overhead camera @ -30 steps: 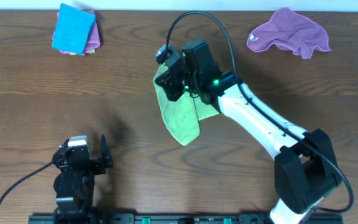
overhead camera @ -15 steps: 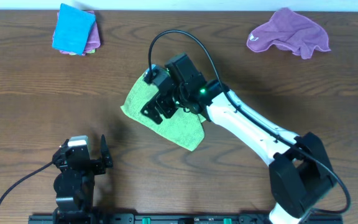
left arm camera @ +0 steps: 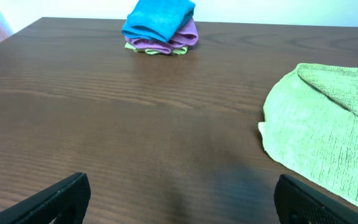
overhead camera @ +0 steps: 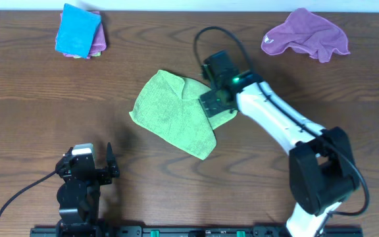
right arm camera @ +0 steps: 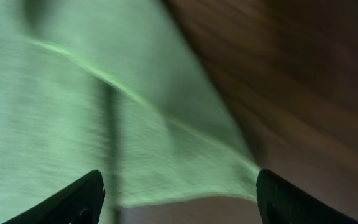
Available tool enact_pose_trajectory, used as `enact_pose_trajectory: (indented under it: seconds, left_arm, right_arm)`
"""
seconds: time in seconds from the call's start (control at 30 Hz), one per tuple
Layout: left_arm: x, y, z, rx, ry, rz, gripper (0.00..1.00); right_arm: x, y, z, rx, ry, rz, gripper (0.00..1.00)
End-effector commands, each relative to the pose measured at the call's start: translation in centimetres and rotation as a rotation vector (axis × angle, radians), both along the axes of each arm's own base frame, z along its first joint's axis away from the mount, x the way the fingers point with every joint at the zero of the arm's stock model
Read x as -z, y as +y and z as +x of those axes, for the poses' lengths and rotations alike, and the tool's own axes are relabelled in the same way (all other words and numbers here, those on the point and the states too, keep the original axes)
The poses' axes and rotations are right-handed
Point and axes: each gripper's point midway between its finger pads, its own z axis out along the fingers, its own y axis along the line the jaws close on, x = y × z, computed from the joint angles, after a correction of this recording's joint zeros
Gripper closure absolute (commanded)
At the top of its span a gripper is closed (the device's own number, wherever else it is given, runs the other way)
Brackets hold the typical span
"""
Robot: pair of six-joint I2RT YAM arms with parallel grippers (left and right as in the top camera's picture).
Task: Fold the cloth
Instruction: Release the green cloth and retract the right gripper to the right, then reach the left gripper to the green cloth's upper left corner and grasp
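Lime-green, the cloth (overhead camera: 173, 118) lies near the middle of the dark wooden table (overhead camera: 31, 112), its right side doubled over on itself in the overhead view. The right gripper (overhead camera: 216, 102) hangs over that doubled edge, and the left gripper (overhead camera: 104, 168) sits at the table's near edge, well apart from the cloth. A blue cloth (overhead camera: 77, 27) tops a small folded stack at far left; a purple cloth (overhead camera: 306, 34) lies crumpled at far right.

From the left wrist, the left fingers (left arm camera: 61, 196) stand wide apart over bare wood, with the cloth (left arm camera: 328, 137) ahead to the right.

From the right wrist, a blurred picture, the right fingers (right arm camera: 73, 199) are spread apart above the creased cloth (right arm camera: 104, 112), whose edge meets the wood.
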Motion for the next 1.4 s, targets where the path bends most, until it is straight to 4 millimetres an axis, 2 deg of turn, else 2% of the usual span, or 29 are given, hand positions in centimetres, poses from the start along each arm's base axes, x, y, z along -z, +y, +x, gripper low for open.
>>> enact_pose_trajectory:
  seconds: [0.0, 0.13, 0.27, 0.33, 0.4, 0.47, 0.53, 0.63, 0.7, 0.87, 1.0, 1.07, 1.2, 1.27, 1.37]
  left_arm:
    - [1.0, 0.2, 0.0, -0.005, 0.02, 0.012, 0.05]
    - [1.0, 0.2, 0.0, -0.005, 0.02, 0.012, 0.05]
    - [1.0, 0.2, 0.0, 0.0, 0.022, 0.028, 0.05]
    - [0.9, 0.2, 0.0, -0.001, 0.019, 0.03, 0.05]
    - [0.8, 0.3, 0.0, -0.008, 0.014, 0.033, 0.05]
    - [-0.6, 0.5, 0.4, -0.019, -0.046, 0.036, 0.05]
    - [-1.3, -0.4, 0.8, 0.032, -0.078, 0.021, 0.05]
    - [-0.9, -2.8, 0.7, 0.163, -0.064, -0.04, 0.05]
    - [-1.0, -3.9, 0.6, 0.22, -0.066, -0.059, 0.05]
    - [-1.6, -5.3, 0.5, 0.302, -0.09, -0.079, 0.05]
    - [-2.5, -5.2, 0.8, 0.302, -0.129, -0.056, 0.05]
    - [-4.0, -5.3, 1.0, 0.31, -0.189, -0.039, 0.05]
    - [-8.4, -7.2, 0.9, 0.426, -0.368, -0.037, 0.05]
    - [-9.4, -7.5, 1.1, 0.437, -0.397, -0.098, 0.05]
    - [-7.7, -8.0, 2.4, 0.458, -0.302, -0.182, 0.05]
  right_arm:
    - [-2.2, -3.8, 0.9, 0.148, -0.045, -0.036, 0.22]
    - [-3.3, -6.1, 0.3, 0.191, -0.023, -0.042, 0.23]
    - [-5.0, -6.0, 0.2, 0.167, -0.05, -0.011, 0.21]
    - [-6.6, -6.0, 0.2, 0.16, -0.089, 0.005, 0.19]
    - [-9.4, -6.1, -0.3, 0.148, -0.146, 0.032, 0.16]
    - [-11.6, -6.1, -1.0, 0.105, -0.184, 0.062, 0.14]
    - [-13.6, -6.6, -1.9, 0.099, -0.22, 0.078, 0.12]
    - [-16.6, -7.9, -3.2, 0.108, -0.281, 0.093, 0.09]
    - [-17.8, -8.6, -4.0, 0.11, -0.304, 0.095, 0.07]
    - [-19.8, -9.5, -6.0, 0.103, -0.334, 0.096, 0.05]
    - [-20.4, -10.0, -7.6, 0.103, -0.33, 0.095, 0.03]
    - [-20.8, -10.0, -7.7, 0.103, -0.342, 0.098, 0.03]
    - [-21.2, -10.2, -7.8, 0.102, -0.36, 0.093, 0.01]
    - [-21.2, -10.5, -7.7, 0.109, -0.365, 0.08, 0.01]
    - [-21.4, -10.4, -7.3, 0.103, -0.383, 0.079, 0.01]
